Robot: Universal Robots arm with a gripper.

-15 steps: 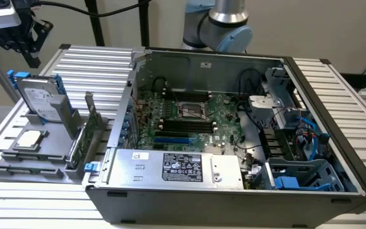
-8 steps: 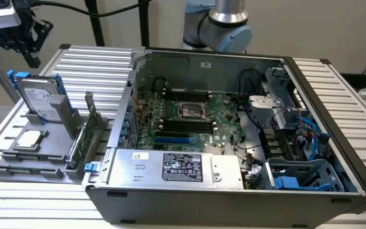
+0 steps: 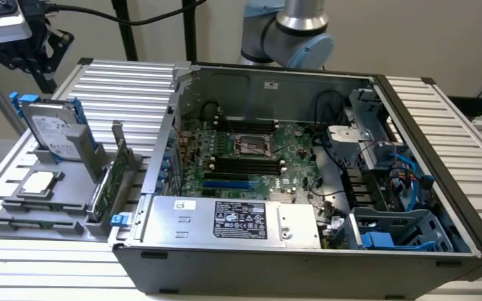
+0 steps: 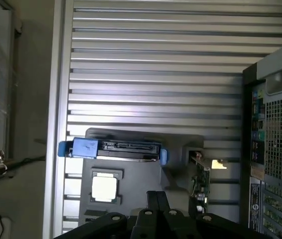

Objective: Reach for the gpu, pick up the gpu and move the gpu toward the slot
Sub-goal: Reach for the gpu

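The gpu [image 3: 112, 177] is a thin green card with a silver bracket, standing on edge in the grey holder [image 3: 23, 219] at the exterior view's left, beside the open computer case. In the wrist view the gpu [image 4: 201, 182] appears edge-on. My gripper [image 3: 30, 58] hangs high above the far end of the holder, well apart from the card. Its dark fingers [image 4: 152, 201] are pressed together with nothing between them. Blue and black slots [image 3: 226, 185] lie on the motherboard inside the case.
A silver hard drive with blue tabs [image 3: 53, 128] stands upright in the same holder, and a square silver chip [image 3: 40, 183] lies flat in front of it. The open case [image 3: 442, 188] holds cables and a power supply [image 3: 233, 219]. The slatted table [image 3: 115, 81] extends behind.
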